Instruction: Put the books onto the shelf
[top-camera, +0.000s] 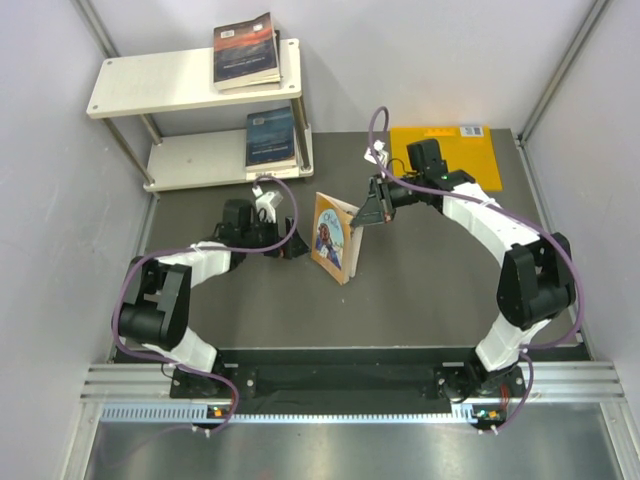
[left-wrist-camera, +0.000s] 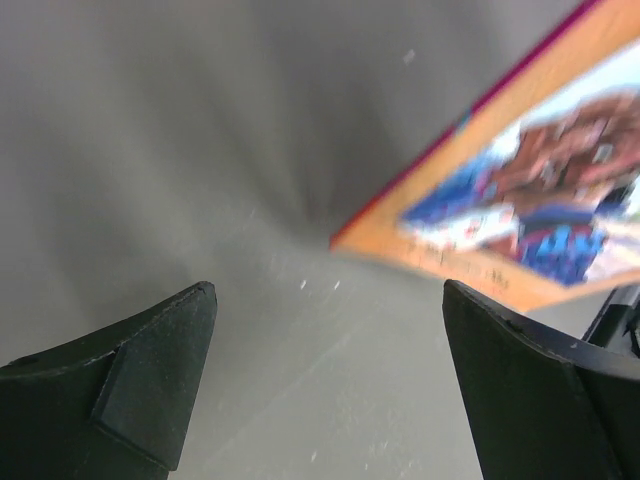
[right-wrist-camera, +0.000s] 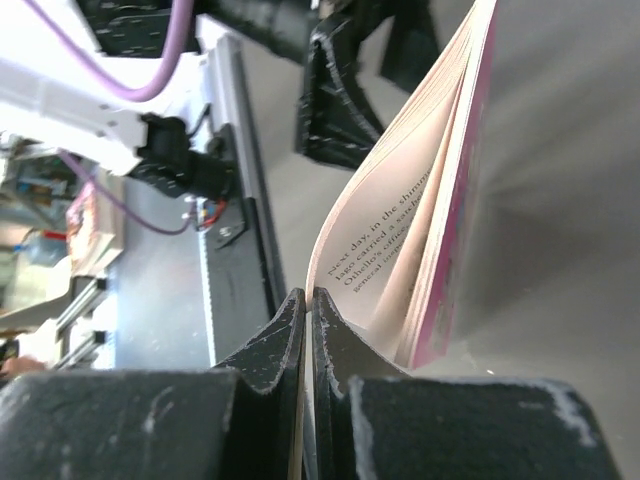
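The shelf (top-camera: 150, 85) stands at 11 o'clock on the surface (top-camera: 430, 280). It has 2 tiers. There are books (top-camera: 247, 52) at the right end of the upper board, and a dark blue book (top-camera: 271, 138) lies on the lower one.

The left tool (top-camera: 291, 246) sits at about 9 o'clock from the middle, with its jaws spread wide and nothing in them. Its fingers (left-wrist-camera: 150, 370) point at the lower corner of the orange-brown book (top-camera: 335, 238) but do not touch it.

That book stands near the centre, tilted, with its bottom edge seemingly on the surface. The right tool (right-wrist-camera: 308, 305) holds it from 2 o'clock. Its jaws are pressed narrow on 1 thin leaf or a few, cover or pages I cannot tell, and the rest of the block fans away from the grip.

That grip is the main risk:
- **Tearing or falling open:** if the book is lifted by so little paper, the leaf may tear or crease, or the block may swing open and drop.
- **Toppling:** if the left tool closes off-centre on the fanned edge, it could push the book over instead of catching the whole thickness.
- **Snagging at the shelf:** splayed pages could catch on a board edge or nudge the books already there.

The orange-yellow sheet (top-camera: 455, 150) lies flat at 1 o'clock, clear of all this.
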